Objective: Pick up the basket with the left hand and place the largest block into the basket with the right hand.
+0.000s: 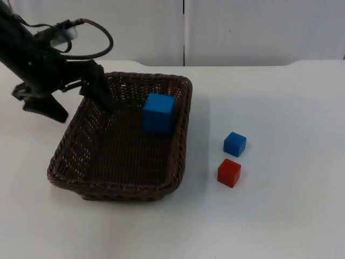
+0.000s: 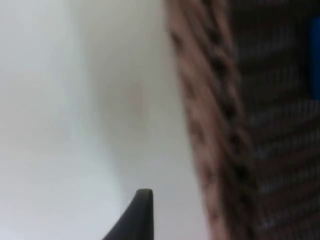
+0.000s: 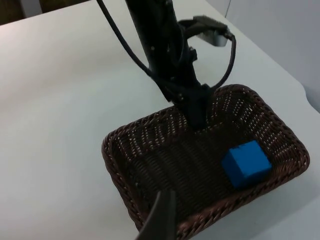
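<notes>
Wicker basket rim hides, probably, left gripper fingers' grip.

The basket is rough brown wicker, the blue block smooth and matt.

The top view looks down and forward from above the table toward the grey partition wall. The left wrist view sits very close beside the basket rim. The right wrist view looks down onto the same basket from farther off
</notes>
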You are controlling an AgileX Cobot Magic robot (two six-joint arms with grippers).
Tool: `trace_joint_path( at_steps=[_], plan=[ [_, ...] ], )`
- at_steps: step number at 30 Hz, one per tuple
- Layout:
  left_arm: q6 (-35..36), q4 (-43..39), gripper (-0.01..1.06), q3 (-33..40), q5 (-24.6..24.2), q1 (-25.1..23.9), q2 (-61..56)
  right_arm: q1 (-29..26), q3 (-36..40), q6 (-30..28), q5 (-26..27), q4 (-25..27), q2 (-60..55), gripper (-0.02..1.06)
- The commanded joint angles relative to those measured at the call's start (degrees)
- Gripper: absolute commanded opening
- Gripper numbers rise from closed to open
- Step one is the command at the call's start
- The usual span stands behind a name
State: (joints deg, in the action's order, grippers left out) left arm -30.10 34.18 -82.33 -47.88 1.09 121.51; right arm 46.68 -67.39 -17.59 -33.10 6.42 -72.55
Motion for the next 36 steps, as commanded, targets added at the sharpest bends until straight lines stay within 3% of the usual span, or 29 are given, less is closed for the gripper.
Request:
trace_joint_path(
  at_steps=[1,12,16,21,31,36],
  plan=[
    [4.1,-4.9,1.05,-0.2,1.1,0.1,-1.7,-0.2,0.2,0.0,0.3,-0.3,0.5,0.76],
    [6.1,-6.1,1.05,1.2,1.2,0.3,-6.9,-0.2,0.2,0.1,1.7,-0.3,0.9,0.76],
    [5.9,-5.8,1.05,7.0,4.2,0.4,-9.8,-0.2,0.2,0.2,3.0,-0.3,1.8,0.76],
    [5.3,-5.6,1.05,19.2,11.6,0.6,-18.7,-0.2,0.2,3.1,2.8,-0.1,2.1,0.76],
    [5.0,-5.7,1.05,30.9,17.2,0.6,-35.8,-0.2,0.5,3.4,-1.1,0.0,3.9,0.76],
    [5.0,-5.5,1.05,34.8,17.2,0.6,-44.9,-0.2,4.8,4.2,1.1,0.0,8.3,0.76]
  ],
)
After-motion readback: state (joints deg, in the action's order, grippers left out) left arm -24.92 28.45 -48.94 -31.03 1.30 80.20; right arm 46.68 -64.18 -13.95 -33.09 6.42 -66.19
